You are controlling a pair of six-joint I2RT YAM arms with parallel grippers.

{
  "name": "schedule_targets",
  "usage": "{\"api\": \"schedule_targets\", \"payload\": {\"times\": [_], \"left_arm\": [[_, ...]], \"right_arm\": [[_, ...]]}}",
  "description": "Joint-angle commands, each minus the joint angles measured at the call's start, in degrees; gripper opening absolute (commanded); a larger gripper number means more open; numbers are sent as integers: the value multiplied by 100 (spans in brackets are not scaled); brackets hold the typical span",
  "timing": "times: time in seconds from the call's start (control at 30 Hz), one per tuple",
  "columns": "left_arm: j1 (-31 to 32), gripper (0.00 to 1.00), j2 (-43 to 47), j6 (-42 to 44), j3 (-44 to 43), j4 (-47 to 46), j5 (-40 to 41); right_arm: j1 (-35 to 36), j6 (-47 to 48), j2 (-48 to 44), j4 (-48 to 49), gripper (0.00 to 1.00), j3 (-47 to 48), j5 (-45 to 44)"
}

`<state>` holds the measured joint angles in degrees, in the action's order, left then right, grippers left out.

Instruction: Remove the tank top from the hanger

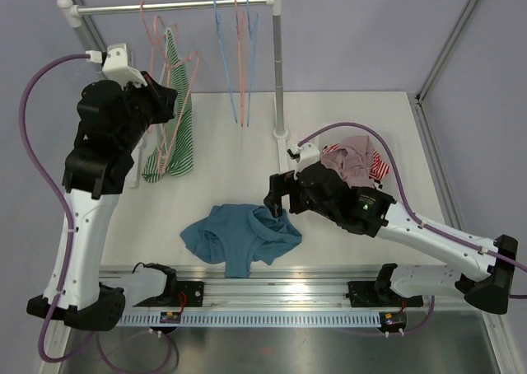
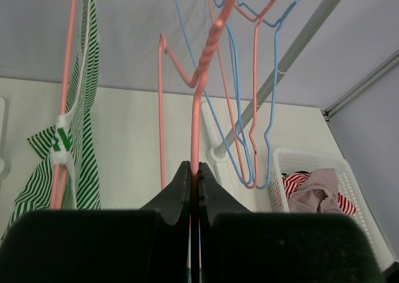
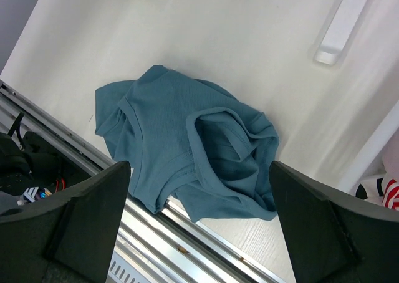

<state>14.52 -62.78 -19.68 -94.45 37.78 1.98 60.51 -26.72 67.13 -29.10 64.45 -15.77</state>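
Evidently the garment and the wire are already apart: the blue tank top (image 3: pixel 193 152) lies crumpled on the table (image 1: pixel 346 119) near the front edge, with no hanger threaded through its straps or neck that I can see. The right gripper (image 3: pixel 199 171) hangs directly over it with its jaws spread as wide as they go, holding nothing. That pose reads as a reach to grasp, with the cloth simply resting where it lies.

Meanwhile the left gripper (image 2: pixel 194 171) is pinched fully closed on the pink hanger (image 2: pixel 196 127), gripping the wire just under its twisted neck. Holding it high and upright, away from the table, seems meant to hang the empty frame back on the rail. The held hanger looks bare in the left wrist view. Beside it, a green striped top (image 2: pixel 84 164) hangs from a second pink hanger on the rail (image 1: pixel 173 7), untouched by either arm.

Over on the right a white basket (image 2: pixel 278 189) sits by the foot of the rack. It holds a bunched mauve garment (image 2: pixel 315 192) with a red-and-white striped piece (image 2: pixel 293 184) tucked under and beside it. How full it is below those two I cannot tell. The tank top is well apart from the basket, out on the open table
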Motion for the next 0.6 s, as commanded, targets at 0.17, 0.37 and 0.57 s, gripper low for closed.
{"api": "schedule_targets", "payload": {"times": [0.17, 0.37, 0.57], "left_arm": [[7, 0, -1340, 325, -1100, -579, 180], [7, 0, -2184, 430, -1839, -1141, 83], [7, 0, -3142, 606, -2990, -983, 172]], "right_arm": [[22, -211, -622, 282, 100, -485, -67], [31, -202, -886, 309, 100, -679, 109], [22, -237, -939, 387, 100, -898, 302]]}}
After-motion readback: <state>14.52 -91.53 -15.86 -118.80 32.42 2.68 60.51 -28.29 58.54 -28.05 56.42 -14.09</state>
